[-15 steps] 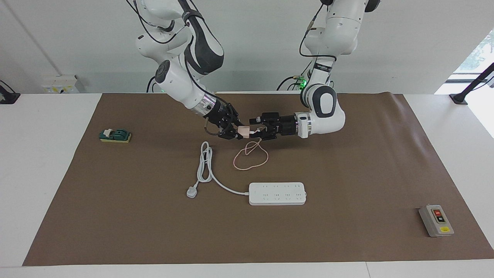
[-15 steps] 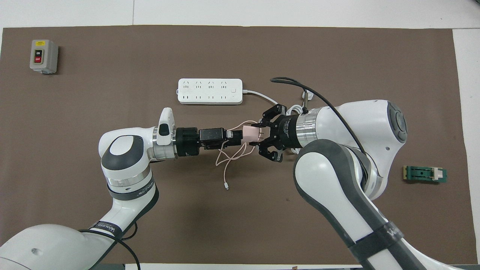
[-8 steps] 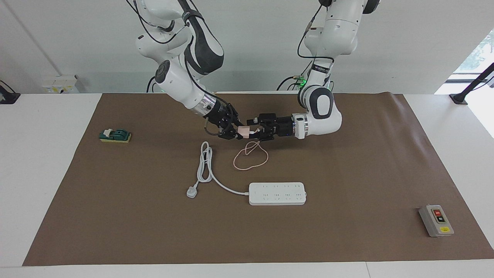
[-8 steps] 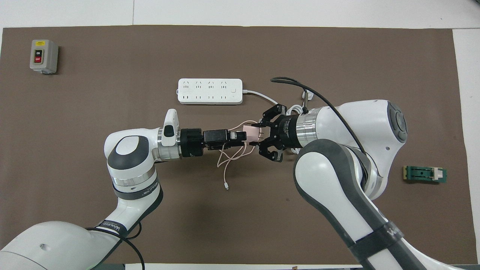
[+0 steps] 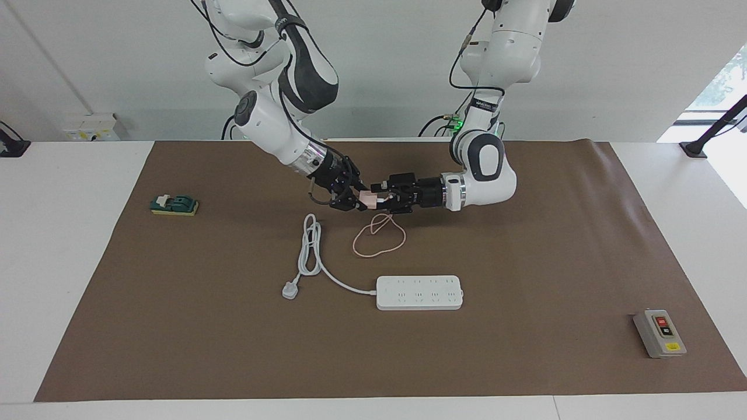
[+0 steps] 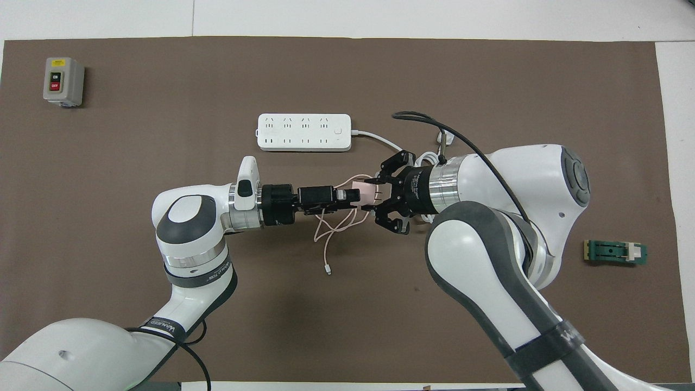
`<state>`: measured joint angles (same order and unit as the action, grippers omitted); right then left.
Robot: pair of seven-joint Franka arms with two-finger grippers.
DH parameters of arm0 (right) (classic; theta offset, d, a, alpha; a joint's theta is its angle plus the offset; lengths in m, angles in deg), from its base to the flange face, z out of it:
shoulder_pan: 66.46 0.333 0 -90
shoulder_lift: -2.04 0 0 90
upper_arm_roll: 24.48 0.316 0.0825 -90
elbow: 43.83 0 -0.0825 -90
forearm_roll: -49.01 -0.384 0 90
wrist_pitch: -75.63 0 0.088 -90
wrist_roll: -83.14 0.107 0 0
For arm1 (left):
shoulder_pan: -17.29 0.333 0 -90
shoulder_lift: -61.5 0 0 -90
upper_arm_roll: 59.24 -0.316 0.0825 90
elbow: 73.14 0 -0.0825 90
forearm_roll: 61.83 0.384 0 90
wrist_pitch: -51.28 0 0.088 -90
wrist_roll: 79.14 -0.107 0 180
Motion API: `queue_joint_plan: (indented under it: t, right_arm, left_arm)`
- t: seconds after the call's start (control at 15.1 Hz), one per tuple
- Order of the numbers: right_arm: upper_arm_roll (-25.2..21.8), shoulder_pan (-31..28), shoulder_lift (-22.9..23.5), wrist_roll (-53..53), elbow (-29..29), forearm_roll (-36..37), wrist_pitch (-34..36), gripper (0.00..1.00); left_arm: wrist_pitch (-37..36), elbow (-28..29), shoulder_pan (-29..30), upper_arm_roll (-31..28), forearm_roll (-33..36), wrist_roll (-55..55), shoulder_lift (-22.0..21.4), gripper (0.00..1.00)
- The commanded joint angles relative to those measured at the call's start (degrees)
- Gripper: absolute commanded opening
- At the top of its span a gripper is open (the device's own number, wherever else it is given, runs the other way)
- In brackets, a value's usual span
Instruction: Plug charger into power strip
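The pale-pink charger [image 5: 369, 199] [image 6: 365, 191] is held in the air between the two grippers, over the mat on the robots' side of the power strip. My right gripper [image 5: 357, 199] [image 6: 374, 194] is shut on it. My left gripper [image 5: 384, 199] [image 6: 354, 200] meets the charger from the other end and is closing on it. The thin pink cable [image 5: 379, 239] hangs down and loops on the mat; its connector [image 6: 328, 270] lies nearer to the robots. The white power strip [image 5: 419, 292] [image 6: 304, 132] lies flat on the mat.
The strip's thick white cord [image 5: 312, 251] curls toward the right arm's end and ends in a three-pin plug [image 5: 289, 290]. A grey box with red and black buttons [image 5: 659, 332] [image 6: 63, 81] sits toward the left arm's end. A green block [image 5: 174, 205] [image 6: 615, 252] lies toward the right arm's end.
My left gripper has moved in toward the charger and now reaches it. The right gripper and the charger have stayed almost still.
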<state>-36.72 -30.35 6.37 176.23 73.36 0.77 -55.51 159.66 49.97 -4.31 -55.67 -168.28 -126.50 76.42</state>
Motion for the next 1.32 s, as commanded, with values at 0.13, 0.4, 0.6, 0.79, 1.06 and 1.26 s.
queue_joint_plan:
  t: [0.13,0.4,0.6,0.79,1.06,1.26]
  right_arm:
    - [0.11,-0.25,0.33,0.60,-0.48,-0.54,-0.53,0.00]
    - [0.11,-0.34,0.33,0.60,-0.56,-0.54,-0.53,0.00]
    - [0.11,-0.34,0.33,0.51,-0.48,-0.63,-0.88,0.00]
    - [0.11,-0.16,0.33,0.60,-0.39,-0.63,-0.88,0.50]
    - [0.02,-0.33,-0.02,-0.10,-0.56,-0.01,-0.97,1.00]
    - [0.02,-0.34,-0.20,-0.19,-0.56,0.08,-1.31,1.00]
  left_arm:
    - [0.87,-2.61,-1.17,-0.68,-1.38,-2.82,2.57,0.37]
    - [0.78,-3.05,-1.17,-0.68,-1.38,-3.44,3.36,0.00]
    - [0.87,-3.23,-1.17,-0.68,-1.38,-3.44,3.45,0.00]
    - [0.78,-4.54,-0.82,-0.68,-1.38,-3.52,3.89,0.00]
    - [0.87,-4.54,-0.82,-0.68,-1.30,-3.61,3.89,0.00]
    - [1.04,-6.12,-0.38,-1.12,-0.68,-3.26,3.63,0.00]
